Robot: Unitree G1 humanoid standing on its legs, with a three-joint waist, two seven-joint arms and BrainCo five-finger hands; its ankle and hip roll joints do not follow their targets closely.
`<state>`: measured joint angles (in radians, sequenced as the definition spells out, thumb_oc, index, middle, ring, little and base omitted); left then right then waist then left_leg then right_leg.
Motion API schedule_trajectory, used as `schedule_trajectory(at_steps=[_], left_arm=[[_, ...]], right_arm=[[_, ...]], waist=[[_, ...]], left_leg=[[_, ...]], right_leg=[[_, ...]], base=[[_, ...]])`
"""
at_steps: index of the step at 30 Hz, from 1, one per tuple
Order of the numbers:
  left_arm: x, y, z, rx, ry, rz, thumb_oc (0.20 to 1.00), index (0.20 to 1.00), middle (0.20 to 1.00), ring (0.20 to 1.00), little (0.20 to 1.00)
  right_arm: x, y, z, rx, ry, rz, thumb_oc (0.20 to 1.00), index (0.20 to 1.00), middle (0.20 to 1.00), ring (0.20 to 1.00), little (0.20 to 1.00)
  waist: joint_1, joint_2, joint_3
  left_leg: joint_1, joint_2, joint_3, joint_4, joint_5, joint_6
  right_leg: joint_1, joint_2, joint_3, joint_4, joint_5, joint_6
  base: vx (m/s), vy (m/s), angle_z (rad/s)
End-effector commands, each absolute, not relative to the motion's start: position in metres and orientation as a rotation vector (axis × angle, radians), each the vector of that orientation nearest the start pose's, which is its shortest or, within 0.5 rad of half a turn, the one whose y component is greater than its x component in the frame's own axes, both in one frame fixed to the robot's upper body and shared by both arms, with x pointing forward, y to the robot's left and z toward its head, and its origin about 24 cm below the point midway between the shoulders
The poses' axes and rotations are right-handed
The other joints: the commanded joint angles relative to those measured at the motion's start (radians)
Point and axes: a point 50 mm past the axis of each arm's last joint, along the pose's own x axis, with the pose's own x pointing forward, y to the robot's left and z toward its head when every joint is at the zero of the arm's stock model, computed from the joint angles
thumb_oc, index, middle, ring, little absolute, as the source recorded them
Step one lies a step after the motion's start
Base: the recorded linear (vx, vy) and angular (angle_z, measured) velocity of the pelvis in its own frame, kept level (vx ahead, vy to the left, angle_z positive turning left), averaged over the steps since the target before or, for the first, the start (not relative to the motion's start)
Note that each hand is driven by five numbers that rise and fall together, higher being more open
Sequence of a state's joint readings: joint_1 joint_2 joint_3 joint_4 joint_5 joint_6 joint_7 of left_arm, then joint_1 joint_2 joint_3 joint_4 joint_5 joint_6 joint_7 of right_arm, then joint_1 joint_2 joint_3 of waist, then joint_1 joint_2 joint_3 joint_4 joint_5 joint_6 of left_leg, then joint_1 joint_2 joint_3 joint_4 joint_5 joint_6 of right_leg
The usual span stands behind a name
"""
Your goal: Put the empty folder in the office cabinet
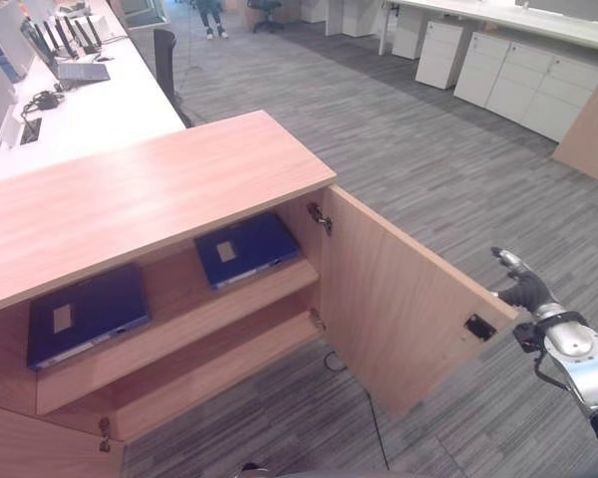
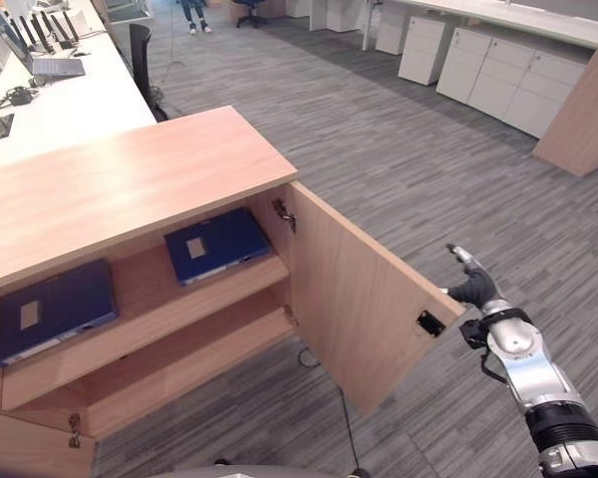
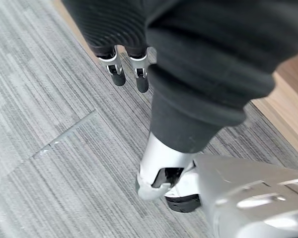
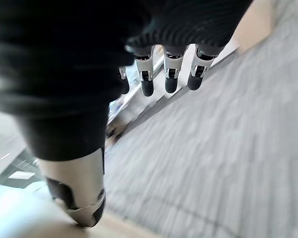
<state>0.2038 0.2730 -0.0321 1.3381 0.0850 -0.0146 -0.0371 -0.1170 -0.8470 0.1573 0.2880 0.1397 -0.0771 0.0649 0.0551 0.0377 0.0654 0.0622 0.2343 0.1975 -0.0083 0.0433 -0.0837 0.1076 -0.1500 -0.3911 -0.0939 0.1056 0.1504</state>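
Note:
The wooden office cabinet (image 1: 140,199) stands with its right door (image 1: 399,299) swung wide open. Two dark blue folders lie flat on its upper shelf: one at the right end (image 1: 245,248), the other at the left end (image 1: 87,314). The lower shelf (image 1: 219,363) is bare. My right hand (image 1: 523,291) is at the door's outer edge beside the black latch (image 1: 480,327), fingers straight and holding nothing; I cannot tell if it touches the door. My left hand (image 3: 161,158) hangs over the grey carpet with relaxed fingers (image 3: 118,74), holding nothing.
A long white desk (image 1: 100,115) with a laptop and monitors runs behind the cabinet, with a black chair (image 1: 165,55) beside it. White drawer units (image 1: 518,70) line the far right. A person (image 1: 210,15) stands far back. Open carpet lies right of the door.

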Motion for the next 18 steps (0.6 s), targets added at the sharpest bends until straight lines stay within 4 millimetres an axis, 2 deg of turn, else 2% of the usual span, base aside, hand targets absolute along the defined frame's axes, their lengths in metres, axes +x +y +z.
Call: schedule_trajectory(at_steps=[1,3,4,6,7,8,13,18], left_arm=[[-0.012,0.283,-0.158,0.31,1.519,0.157,1.0,1.0,1.0,1.0,1.0],[-0.011,0.283,-0.158,0.298,1.514,0.163,1.0,1.0,1.0,1.0,1.0],[-0.011,0.283,-0.158,0.298,1.514,0.164,1.0,1.0,1.0,1.0,1.0],[-0.007,0.282,-0.158,0.289,1.504,0.17,1.0,1.0,1.0,1.0,1.0],[-0.007,0.282,-0.158,0.289,1.504,0.17,1.0,1.0,1.0,1.0,1.0],[-0.003,0.284,-0.158,0.282,1.489,0.196,1.0,1.0,1.0,1.0,1.0],[-0.005,0.285,-0.157,0.294,1.49,0.219,1.0,1.0,1.0,1.0,1.0],[-0.003,0.288,-0.156,0.309,1.482,0.227,1.0,1.0,1.0,1.0,1.0]], right_arm=[[0.281,-0.209,0.106,-0.52,-0.129,0.479,1.0,1.0,1.0,1.0,1.0],[0.275,-0.182,0.113,-0.454,-0.177,0.637,1.0,1.0,1.0,1.0,1.0],[0.275,-0.182,0.113,-0.454,-0.177,0.638,1.0,1.0,1.0,1.0,1.0],[0.267,-0.155,0.12,-0.426,-0.237,0.759,1.0,1.0,1.0,1.0,1.0],[0.267,-0.155,0.12,-0.426,-0.237,0.759,1.0,1.0,1.0,1.0,1.0],[0.257,-0.125,0.129,-0.315,-0.301,0.895,1.0,1.0,1.0,1.0,1.0],[0.24,-0.067,0.143,-0.064,-0.383,1.111,1.0,1.0,1.0,1.0,1.0],[0.235,-0.052,0.147,-0.041,-0.398,1.182,1.0,1.0,1.0,1.0,1.0]], waist=[[0.029,-0.084,0.0],[0.035,-0.087,0.003],[0.034,-0.087,0.003],[0.04,-0.091,0.007],[0.04,-0.091,0.007],[0.047,-0.096,0.01],[0.075,-0.107,0.008],[0.09,-0.115,0.011]], left_leg=[[-0.024,-0.002,-0.004,-0.03,0.045,-0.033],[-0.029,0.002,-0.005,-0.019,0.04,-0.034],[-0.029,0.002,-0.005,-0.018,0.04,-0.034],[-0.035,0.005,-0.008,-0.012,0.037,-0.034],[-0.035,0.005,-0.008,-0.012,0.037,-0.034],[-0.04,0.007,-0.012,-0.007,0.036,-0.035],[-0.042,0.009,-0.016,-0.015,0.039,-0.037],[-0.048,0.007,-0.021,-0.033,0.05,-0.04]], right_leg=[[0.009,0.119,0.045,0.021,-0.166,-0.09],[0.009,0.12,0.042,0.022,-0.167,-0.091],[0.009,0.12,0.042,0.022,-0.167,-0.091],[0.004,0.121,0.042,0.025,-0.168,-0.091],[0.004,0.121,0.042,0.025,-0.168,-0.091],[0.0,0.121,0.041,0.028,-0.168,-0.091],[-0.009,0.121,0.035,0.031,-0.163,-0.091],[-0.021,0.12,0.024,0.035,-0.16,-0.087]], base=[[-0.01,-0.029,-0.04],[0.0,-0.02,-0.02],[0.0,0.0,0.0],[0.0,0.0,0.0],[0.01,-0.029,0.05],[0.02,-0.026,0.1],[0.03,-0.016,0.05],[0.02,-0.004,0.1]])
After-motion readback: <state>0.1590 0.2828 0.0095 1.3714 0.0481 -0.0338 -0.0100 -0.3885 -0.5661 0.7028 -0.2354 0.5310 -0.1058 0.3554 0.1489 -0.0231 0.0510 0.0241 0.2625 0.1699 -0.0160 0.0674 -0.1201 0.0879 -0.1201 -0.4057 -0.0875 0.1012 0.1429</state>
